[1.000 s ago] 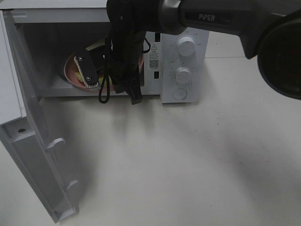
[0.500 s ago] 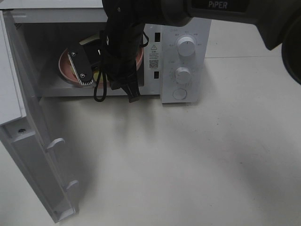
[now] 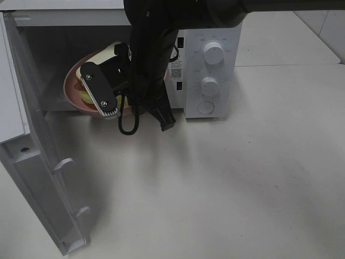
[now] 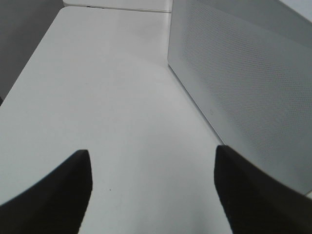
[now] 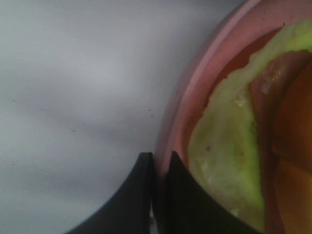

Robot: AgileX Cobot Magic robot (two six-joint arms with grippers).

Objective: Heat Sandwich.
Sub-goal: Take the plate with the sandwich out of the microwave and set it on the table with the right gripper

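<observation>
The sandwich (image 3: 114, 50) lies on a round pink plate (image 3: 71, 86) in the mouth of the open microwave (image 3: 207, 70). White bread and a yellow-green edge show around the arm. My right gripper (image 3: 109, 110) reaches across from the right and is shut on the plate's near rim. The right wrist view shows the two dark fingers (image 5: 173, 195) pinched on the pink plate rim (image 5: 195, 97), with green lettuce and orange filling of the sandwich (image 5: 224, 146) just beyond. My left gripper (image 4: 153, 195) stands open over bare table beside a perforated white wall (image 4: 243, 83).
The microwave door (image 3: 32, 162) hangs open at the left, reaching toward the table's front. Two round knobs (image 3: 214, 54) and a button (image 3: 206, 107) sit on the control panel at the right. A black cable loop (image 3: 127, 127) dangles from the right arm.
The right gripper and the plate with the sandwich have shifted toward the microwave's front edge. The plate's near rim now overlaps the front lip. The arm has swung with it.
</observation>
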